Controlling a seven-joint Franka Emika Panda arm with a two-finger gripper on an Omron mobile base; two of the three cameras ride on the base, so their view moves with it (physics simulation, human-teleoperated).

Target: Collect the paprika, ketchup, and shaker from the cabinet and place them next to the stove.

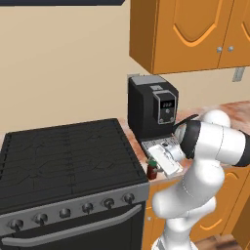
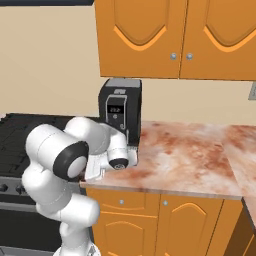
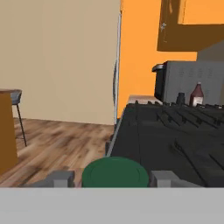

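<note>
My gripper (image 3: 113, 178) straddles the paprika (image 1: 153, 169), fingers parted either side of its green lid as it stands on the counter just beside the stove (image 1: 68, 156), so a careless retreat could tip it off the edge

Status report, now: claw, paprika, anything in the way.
Claw straddling paprika, jaws parted either side of lid. Paprika on counter beside stove. Coffee machine close behind.

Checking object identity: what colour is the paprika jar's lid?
Green; the paprika lid shows best in the hand view.
</note>
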